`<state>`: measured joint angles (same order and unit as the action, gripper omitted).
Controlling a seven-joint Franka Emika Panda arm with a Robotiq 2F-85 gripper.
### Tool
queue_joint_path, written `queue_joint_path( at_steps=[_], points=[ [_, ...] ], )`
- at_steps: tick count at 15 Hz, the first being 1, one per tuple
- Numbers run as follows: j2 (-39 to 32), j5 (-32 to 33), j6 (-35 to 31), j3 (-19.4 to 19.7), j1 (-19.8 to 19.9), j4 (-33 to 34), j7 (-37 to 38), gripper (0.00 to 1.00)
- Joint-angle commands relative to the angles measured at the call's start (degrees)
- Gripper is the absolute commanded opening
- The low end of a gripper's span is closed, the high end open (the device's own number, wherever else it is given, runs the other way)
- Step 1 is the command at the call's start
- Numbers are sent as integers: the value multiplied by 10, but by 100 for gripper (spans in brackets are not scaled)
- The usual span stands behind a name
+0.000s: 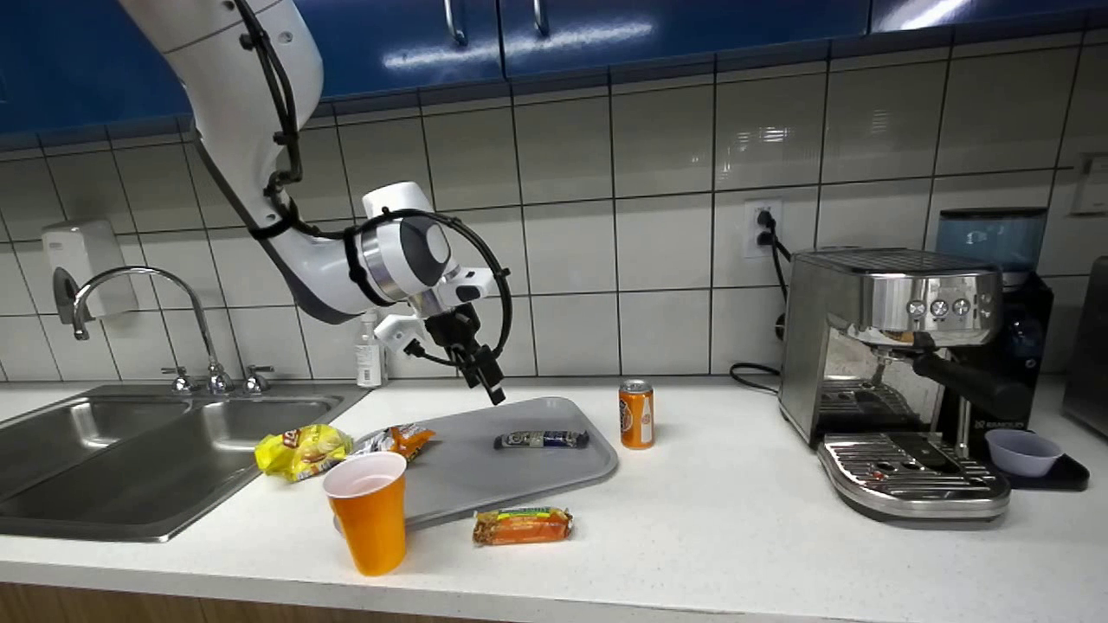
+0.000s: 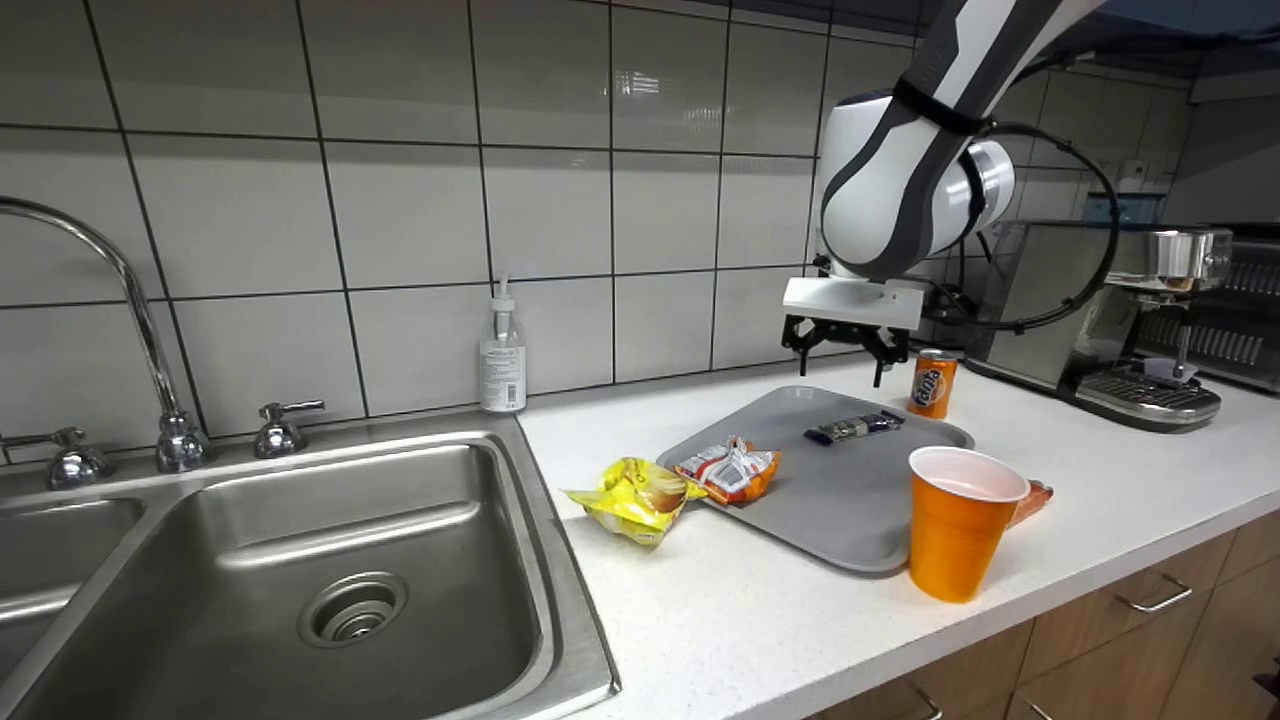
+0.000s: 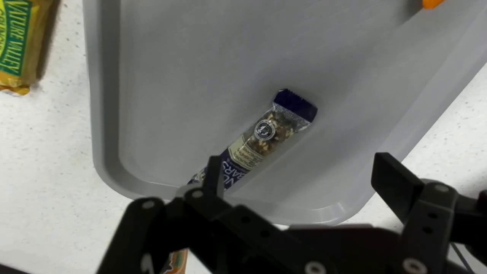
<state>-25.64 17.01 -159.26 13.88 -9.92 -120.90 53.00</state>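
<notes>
the end effector [image 2: 840, 378] hung above the grey tray [image 1: 485, 480], its two fingers spread wide with only air between them. nearest to it was the nut bar [image 3: 262, 139], which lay flat on the tray below, a gap showing between it and the tips. its wrapper was clear in part, dark blue at the end, and in the wrist view a finger hid its lower part.

the orange bag [image 2: 733, 470] sat across the tray's edge, and the yellow bag [image 2: 635, 500] lay on the bench [image 1: 736, 536] just outside, right up against the orange one. the cup [image 1: 374, 519], orange outside and pale inside, stood upright on the bench just beside a corner of the tray. near it, along the tray's side, lay the granola bar [image 1: 523, 526], its wrapper marked "nature valley"; in an exterior view the cup hid part of it. the can [image 1: 636, 415], orange as well, stood upright on the bench near the tray's end.

farther along that way i could see the coffee machine [image 1: 892, 337], with a small bowl [image 1: 1023, 454] by it. past the bags, the sink [image 2: 450, 640] was set into the bench, its tap [image 2: 180, 440] curving up behind, and a pump bottle [image 2: 503, 365] stood near the wall [image 2: 550, 200].
</notes>
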Motion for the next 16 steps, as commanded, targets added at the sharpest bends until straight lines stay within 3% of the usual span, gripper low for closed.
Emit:
queue_joint_path(
  at_steps=[1, 8, 16],
  points=[
    [5, -20, -1, 9, 8, 0, -16, 100],
    [-13, -36, 4, 37, 2, 15, 13, 100],
    [-13, -41, 0, 40, 1, 6, 2, 100]
  ],
)
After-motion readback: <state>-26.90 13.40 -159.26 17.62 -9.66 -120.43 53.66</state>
